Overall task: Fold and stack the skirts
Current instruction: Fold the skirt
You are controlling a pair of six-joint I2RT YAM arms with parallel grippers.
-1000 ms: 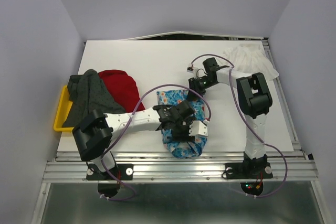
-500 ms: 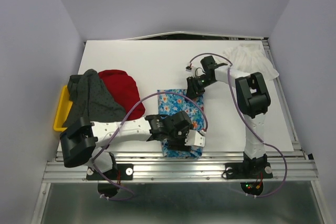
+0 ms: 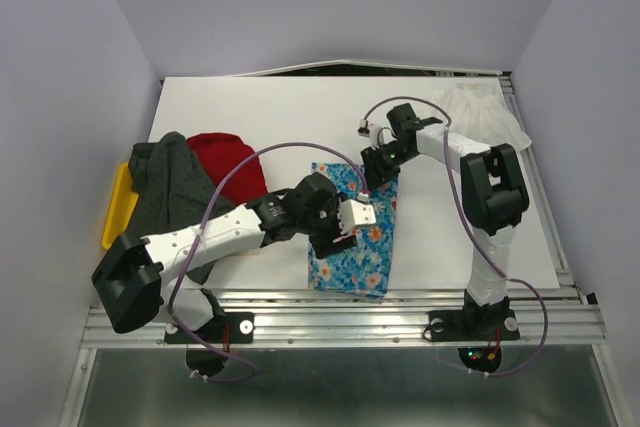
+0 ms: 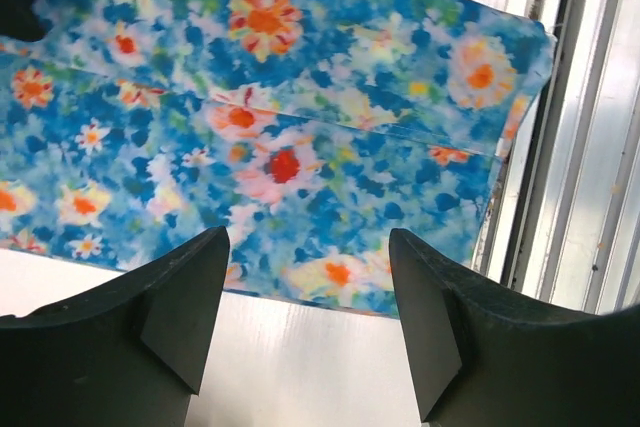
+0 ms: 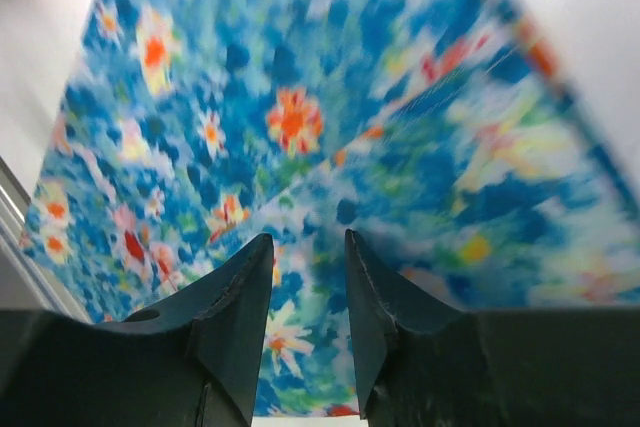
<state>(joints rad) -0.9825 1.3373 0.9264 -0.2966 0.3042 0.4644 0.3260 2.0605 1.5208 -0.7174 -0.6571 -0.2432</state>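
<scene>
From above, the blue flowered skirt [image 3: 352, 247] now lies as a neat long rectangle in the lower middle of the frame, near the front edge of the tabletop [image 3: 290, 112]. A second ago its lower end was still a rounded lump under the left gripper [image 3: 357, 215]. That gripper has since come up the frame and hangs over the middle of the cloth, while the right gripper [image 3: 376, 161] sits at the skirt's upper edge. The red skirt [image 3: 222, 159] and the dark grey dotted skirt [image 3: 168, 192] are heaped at the left over the yellow tray [image 3: 116, 209], and the white skirt [image 3: 482, 112] is bunched at the upper right, all unfolded. The left wrist view shows its fingers [image 4: 175, 312] spread wide with nothing between them. The skirt [image 4: 300, 107] lies flat beneath, a fold line crossing it and bare tabletop in the lower part of the frame. The right wrist view is blurred: its fingers [image 5: 235, 317] stand a narrow way apart over the skirt [image 5: 300, 97], a straight fold line crossing it just ahead of the tips, and no cloth seems nipped. I'd judge this skirt's fold is done and both hands have let go, so three skirts remain to be folded and stacked.
</scene>
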